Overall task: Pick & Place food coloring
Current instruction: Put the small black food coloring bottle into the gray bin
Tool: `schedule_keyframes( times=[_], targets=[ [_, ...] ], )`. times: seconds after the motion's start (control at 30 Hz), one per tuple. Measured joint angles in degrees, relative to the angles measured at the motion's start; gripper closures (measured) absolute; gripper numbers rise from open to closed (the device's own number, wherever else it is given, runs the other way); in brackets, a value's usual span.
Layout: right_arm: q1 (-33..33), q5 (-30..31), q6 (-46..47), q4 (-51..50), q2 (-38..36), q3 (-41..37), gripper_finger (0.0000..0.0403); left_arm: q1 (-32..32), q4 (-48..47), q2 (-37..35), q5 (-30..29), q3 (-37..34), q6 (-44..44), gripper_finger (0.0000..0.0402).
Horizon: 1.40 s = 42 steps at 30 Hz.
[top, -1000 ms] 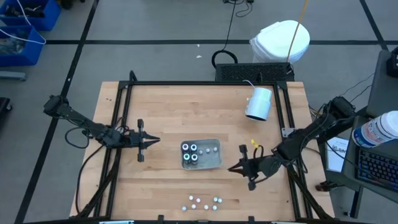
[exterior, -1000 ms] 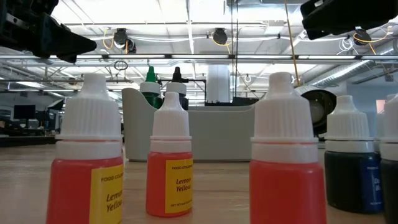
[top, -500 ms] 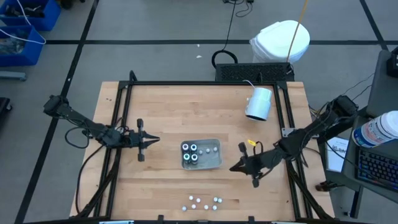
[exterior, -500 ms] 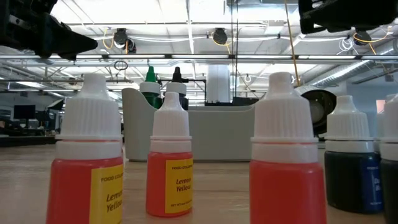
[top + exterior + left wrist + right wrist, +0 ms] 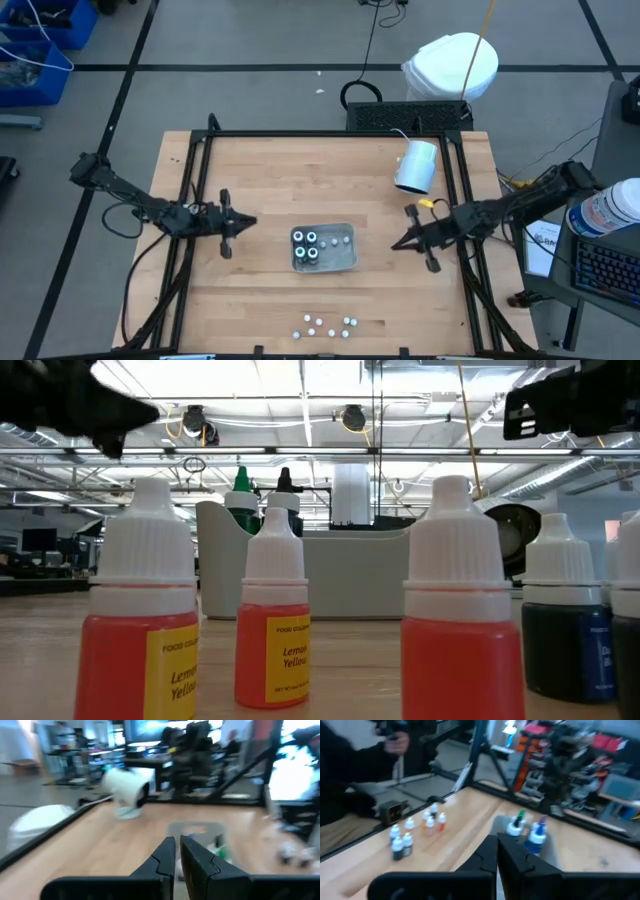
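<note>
Bottles of food coloring are standing upright near the table's front edge, caps pointing up, at about seven o'clock from my right gripper. I am keeping that claw closed and empty. My left gripper is waiting farther off, nearly closed, holding nothing.

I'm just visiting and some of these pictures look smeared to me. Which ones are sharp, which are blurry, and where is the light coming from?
High view: sharp, evenly lit, the tray plain to see. Low view: the orange bottles up close are crisp, the ceiling lights glare bright behind them. Left wrist view: heavily smeared, the white cup soft-edged. Right wrist view: also blurred, the little bottles fuzzy.
</note>
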Motion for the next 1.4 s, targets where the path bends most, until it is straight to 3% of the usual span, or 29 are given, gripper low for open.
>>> schedule_keyframes(
  times=[0.1, 0.27, 0.57, 0.77, 1.0, 1.17, 1.4],
  targets=[
    [-1.8, 0.41, -0.18, -1.02, -3.41, -1.02, 0.0403, -1.9, 0.65, 5.31, 2.14, 3.61, -1.33, 0.0374],
    [-3.42, 0.42, 0.56, -2.09, -5.05, -1.06, 0.0403, -6.53, -3.31, 23.67, 1.09, 15.93, -2.44, 0.0396],
    [-3.56, 0.35, 0.56, -0.93, -5.33, -1.03, 0.0403, -13.24, -30.77, 55.3, 1.1, 49.37, -16.46, 0.0392],
    [-3.52, 0.35, 3.66, -0.37, -5.27, -1.03, 0.0403, -16.23, -42.28, 69.53, 4.22, 63.99, -28.93, 0.0349],
    [-3.5, 0.38, 6.98, -0.48, -5.16, -1.03, 0.0403, -17.88, -41.72, 77.37, 14.08, 71.25, -32.96, 0.0265],
    [-3.5, 0.44, 7.32, -0.88, -5.01, -1.03, 0.0403, -18.19, -41.64, 79.39, 14.3, 71.88, -33.99, 0.0221],
    [-3.5, 0.5, 7.32, -2.01, -4.94, -1.01, 0.0403, -17.5, -41.8, 81.88, 15.03, 71.88, -34.28, 0.0198]
  ],
)
